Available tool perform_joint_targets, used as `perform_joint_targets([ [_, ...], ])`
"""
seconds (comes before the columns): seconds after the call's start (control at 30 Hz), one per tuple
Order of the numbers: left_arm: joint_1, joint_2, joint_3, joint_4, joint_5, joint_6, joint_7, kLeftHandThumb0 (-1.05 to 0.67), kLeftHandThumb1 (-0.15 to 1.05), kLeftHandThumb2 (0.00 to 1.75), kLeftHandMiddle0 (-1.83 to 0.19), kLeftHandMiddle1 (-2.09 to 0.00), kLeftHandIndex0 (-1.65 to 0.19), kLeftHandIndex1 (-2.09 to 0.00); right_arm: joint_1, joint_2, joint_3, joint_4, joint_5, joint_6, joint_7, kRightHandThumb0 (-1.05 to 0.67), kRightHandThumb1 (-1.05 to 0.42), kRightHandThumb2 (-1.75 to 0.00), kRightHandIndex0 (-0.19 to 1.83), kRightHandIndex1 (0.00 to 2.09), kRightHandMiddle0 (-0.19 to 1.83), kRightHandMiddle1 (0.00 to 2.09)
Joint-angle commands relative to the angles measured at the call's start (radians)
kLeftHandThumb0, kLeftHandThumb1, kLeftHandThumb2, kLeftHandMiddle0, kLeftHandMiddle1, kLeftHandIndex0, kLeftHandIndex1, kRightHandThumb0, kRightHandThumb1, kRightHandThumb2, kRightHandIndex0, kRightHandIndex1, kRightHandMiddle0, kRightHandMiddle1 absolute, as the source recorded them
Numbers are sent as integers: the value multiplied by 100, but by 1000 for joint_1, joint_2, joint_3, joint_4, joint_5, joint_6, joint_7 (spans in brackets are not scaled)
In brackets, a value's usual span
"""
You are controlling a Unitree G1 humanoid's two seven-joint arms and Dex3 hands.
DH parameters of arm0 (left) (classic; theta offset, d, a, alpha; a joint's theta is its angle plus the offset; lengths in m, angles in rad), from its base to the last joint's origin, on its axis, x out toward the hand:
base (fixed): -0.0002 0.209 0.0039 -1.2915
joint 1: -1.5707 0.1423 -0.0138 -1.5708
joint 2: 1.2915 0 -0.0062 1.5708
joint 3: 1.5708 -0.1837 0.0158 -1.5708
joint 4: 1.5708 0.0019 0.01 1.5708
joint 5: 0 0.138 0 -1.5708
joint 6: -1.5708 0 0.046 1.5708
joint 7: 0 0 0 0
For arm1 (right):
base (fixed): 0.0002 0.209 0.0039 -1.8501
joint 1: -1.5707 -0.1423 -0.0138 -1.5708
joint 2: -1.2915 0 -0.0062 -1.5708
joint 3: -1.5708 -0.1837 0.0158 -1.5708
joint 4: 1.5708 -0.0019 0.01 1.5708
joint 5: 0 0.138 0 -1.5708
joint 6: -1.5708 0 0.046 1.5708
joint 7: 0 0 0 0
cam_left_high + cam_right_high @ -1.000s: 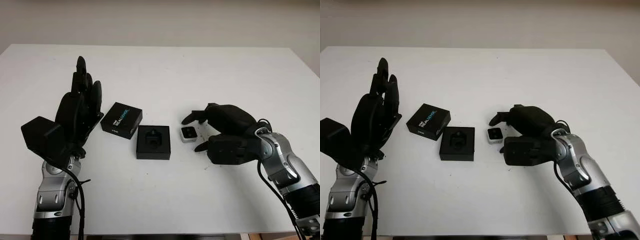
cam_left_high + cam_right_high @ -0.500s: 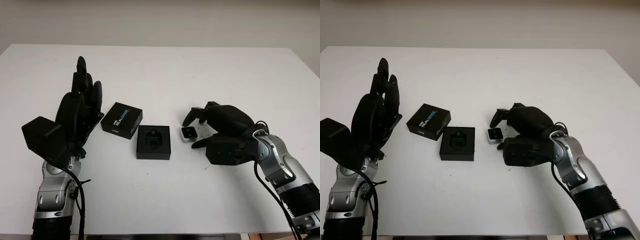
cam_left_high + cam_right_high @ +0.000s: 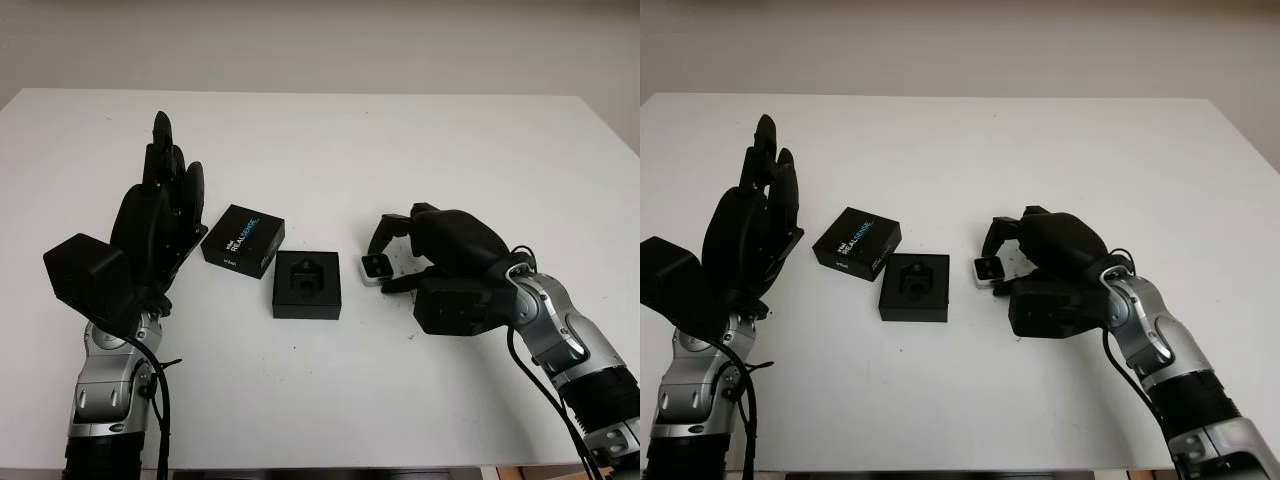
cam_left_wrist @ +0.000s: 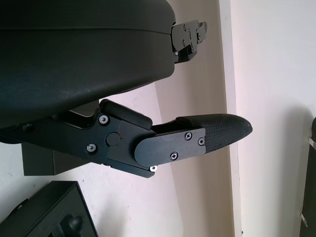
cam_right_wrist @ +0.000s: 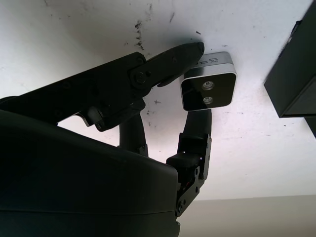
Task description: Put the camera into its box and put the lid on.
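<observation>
The small silver camera (image 3: 375, 267) with a black face lies just right of the open black box (image 3: 307, 284), whose foam insert holds nothing. My right hand (image 3: 383, 260) is shut on the camera. In the right wrist view one fingertip (image 5: 195, 49) presses the camera's (image 5: 208, 88) edge and another finger passes behind it. The black lid (image 3: 243, 240) with printed lettering lies left of the box, touching its corner. My left hand (image 3: 168, 165) is held up open above the table, left of the lid.
The white table (image 3: 330, 140) has wide bare room behind and in front of the objects. Its far edge meets a pale wall. A corner of the black box (image 5: 296, 74) stands close beside the camera in the right wrist view.
My right hand's fingers have curled in from a loose reach and closed on the camera, with the hand edging slightly left. The left hand, box and lid have stayed put.
</observation>
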Motion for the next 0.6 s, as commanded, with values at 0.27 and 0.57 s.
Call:
perform_joint_targets([
  [0.27,6,-2,-2,1,0,-10,1,-76,105,61,19,0,19,0,0,20,-6,28,33,-13,-8,-34,-95,-6,20,202,51,121],
  [0.57,13,2,1,1,-2,-9,-11,-75,105,62,19,0,19,0,-2,68,-46,86,129,-20,-27,-34,-103,-6,19,194,36,148],
])
